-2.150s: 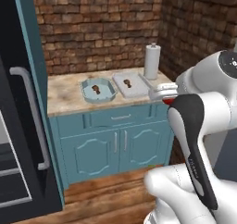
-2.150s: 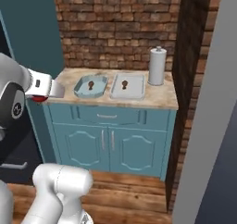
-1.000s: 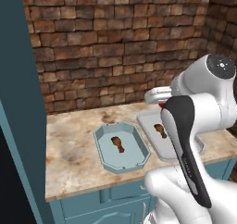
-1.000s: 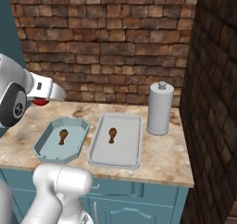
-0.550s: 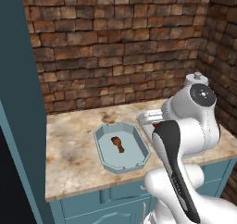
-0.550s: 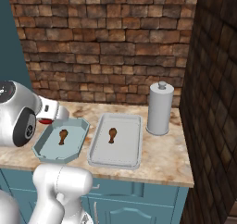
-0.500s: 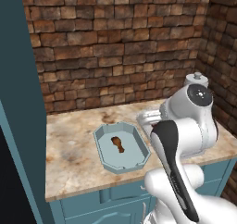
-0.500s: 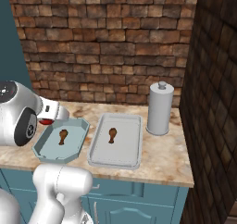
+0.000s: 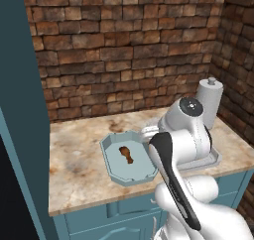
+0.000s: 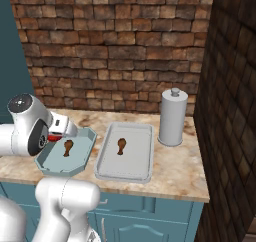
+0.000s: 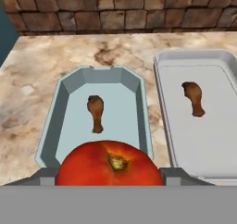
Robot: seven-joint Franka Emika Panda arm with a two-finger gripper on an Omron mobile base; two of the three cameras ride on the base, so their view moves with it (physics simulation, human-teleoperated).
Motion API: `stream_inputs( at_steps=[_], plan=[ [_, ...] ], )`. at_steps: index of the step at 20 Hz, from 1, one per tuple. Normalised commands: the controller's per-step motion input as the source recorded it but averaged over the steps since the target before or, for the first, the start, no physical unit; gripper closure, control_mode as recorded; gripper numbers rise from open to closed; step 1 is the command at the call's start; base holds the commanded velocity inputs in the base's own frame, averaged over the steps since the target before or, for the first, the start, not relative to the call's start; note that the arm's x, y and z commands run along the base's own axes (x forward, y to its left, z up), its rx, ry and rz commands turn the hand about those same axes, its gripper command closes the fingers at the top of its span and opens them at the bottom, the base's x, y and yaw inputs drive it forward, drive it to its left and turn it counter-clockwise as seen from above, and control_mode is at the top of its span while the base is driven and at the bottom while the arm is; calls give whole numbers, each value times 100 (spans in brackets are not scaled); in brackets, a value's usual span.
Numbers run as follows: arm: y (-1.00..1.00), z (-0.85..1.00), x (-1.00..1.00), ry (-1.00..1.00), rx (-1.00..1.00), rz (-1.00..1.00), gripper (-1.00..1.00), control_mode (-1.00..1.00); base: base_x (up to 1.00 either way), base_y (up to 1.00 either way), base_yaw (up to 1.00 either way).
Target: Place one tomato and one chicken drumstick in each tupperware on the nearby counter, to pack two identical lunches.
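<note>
Gripper (image 11: 109, 183) clamped on tomato (image 11: 109, 165), bottom centre of hand view, above left tupperware (image 11: 55, 119) holding drumstick (image 11: 95, 112). No legible writing.

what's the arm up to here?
It's packing lunches on the beige marbled counter. The gripper holds a red tomato above the near edge of the left pale blue-grey plastic tray. Each tray already has one brown chicken drumstick; the right tray has no tomato.

The arm (image 9: 188, 135) hides most of the right tupperware (image 9: 214, 159) in the left base view.
</note>
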Motion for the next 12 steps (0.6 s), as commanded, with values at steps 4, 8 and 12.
stream_inputs(
  at_steps=[4, 8, 12],
  plan=[
    [0, -50, 25, 0, 0, 0, 100, -100, 0, 0, 0],
    [0, -43, 32, 0, 0, 0, 100, -100, 0, 0, 0],
    [0, -46, 42, 0, 0, 0, 100, -100, 0, 0, 0]
  ],
)
